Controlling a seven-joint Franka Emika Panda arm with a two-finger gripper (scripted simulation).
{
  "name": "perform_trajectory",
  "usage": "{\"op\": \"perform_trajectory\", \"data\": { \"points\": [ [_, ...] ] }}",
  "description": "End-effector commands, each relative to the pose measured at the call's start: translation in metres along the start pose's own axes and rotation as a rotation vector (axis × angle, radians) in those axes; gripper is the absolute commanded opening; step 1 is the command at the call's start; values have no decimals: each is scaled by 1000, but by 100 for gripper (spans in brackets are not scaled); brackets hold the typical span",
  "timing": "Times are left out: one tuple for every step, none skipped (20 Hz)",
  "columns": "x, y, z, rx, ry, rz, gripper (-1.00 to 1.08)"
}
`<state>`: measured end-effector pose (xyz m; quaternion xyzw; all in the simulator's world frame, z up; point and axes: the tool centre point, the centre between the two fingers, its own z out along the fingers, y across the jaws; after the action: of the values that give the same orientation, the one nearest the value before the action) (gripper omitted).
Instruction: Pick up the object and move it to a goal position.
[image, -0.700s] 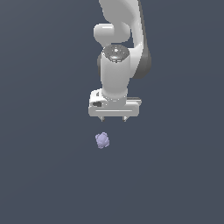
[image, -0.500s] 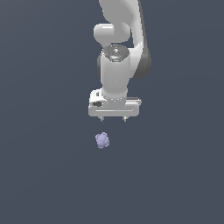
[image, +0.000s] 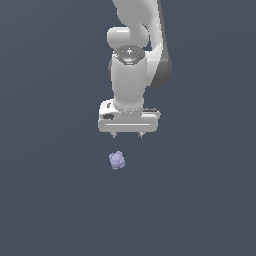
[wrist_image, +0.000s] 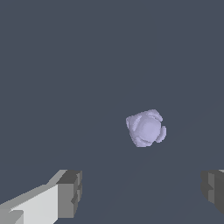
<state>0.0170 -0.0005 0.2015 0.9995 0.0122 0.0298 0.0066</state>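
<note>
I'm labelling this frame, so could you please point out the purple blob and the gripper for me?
purple blob (image: 116, 160), exterior view, on the middle of its bumpy body.
gripper (image: 128, 135), exterior view, midway between its two short fingertips.

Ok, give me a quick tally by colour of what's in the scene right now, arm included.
Pale lavender-purple, small lumpy blob: 1
White, robot arm with its gripper, open and apart from the blob: 1
Total: 2
</note>
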Motion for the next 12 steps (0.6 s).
{"op": "perform_trajectory", "data": {
  "points": [
    [0,0,1,0,-1,-2,100],
    [0,0,1,0,-1,-4,100],
    [0,1,3,0,-2,-7,100],
    [1,1,4,0,-3,-12,100],
    [1,2,6,0,-4,-17,100],
    [2,3,8,0,-5,-24,100],
    [3,4,10,-1,-6,-31,100],
    [3,6,13,-1,-8,-40,100],
    [4,7,16,-1,-10,-50,100],
    [5,9,20,-1,-12,-61,100],
    [6,10,24,-1,-14,-74,100],
    [7,12,28,0,-16,-87,100]
  ]
}}
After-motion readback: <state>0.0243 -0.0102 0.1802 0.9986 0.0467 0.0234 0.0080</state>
